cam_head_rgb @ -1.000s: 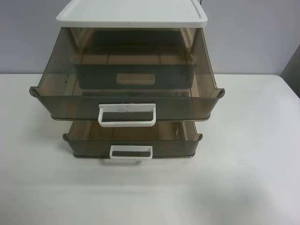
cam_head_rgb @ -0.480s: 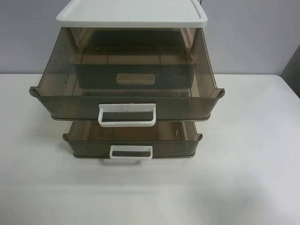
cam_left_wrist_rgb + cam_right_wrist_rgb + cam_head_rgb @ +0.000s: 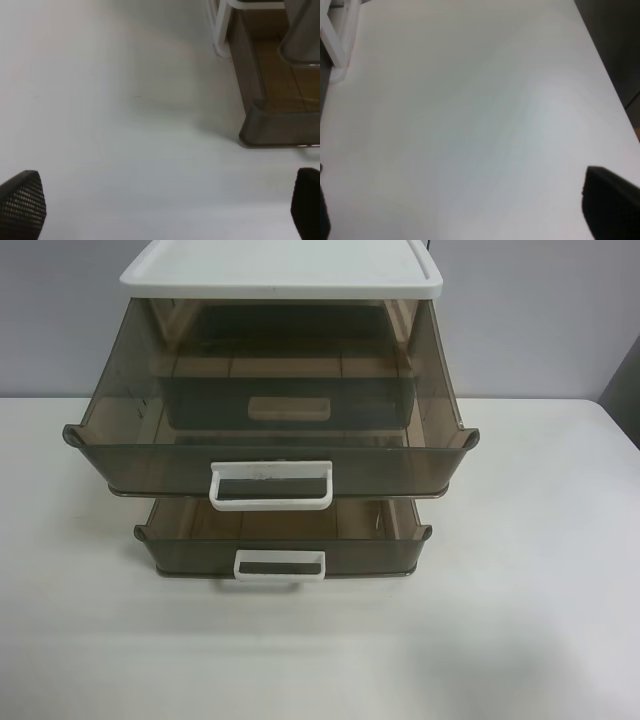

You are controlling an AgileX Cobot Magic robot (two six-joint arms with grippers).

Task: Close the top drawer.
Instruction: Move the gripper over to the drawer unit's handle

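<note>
1. Currently the top drawer [image 3: 270, 455] stands far out, beyond both pincers' fingertips, untouched.
2. Jaws spread wide, nothing held: left gripper [image 3: 165, 210], right gripper [image 3: 465, 210].
3. Best to press its white handle [image 3: 270, 485] centrally and push straight in.

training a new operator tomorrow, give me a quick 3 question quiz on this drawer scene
1. Which sticks out further from the unit? A) the top drawer B) the drawer below it C) both equally
2. True or false: no arm shows in the exterior high view.
3. Fill in: the left gripper has its jaws ____.

Key: 1 A; 2 true; 3 open
</note>
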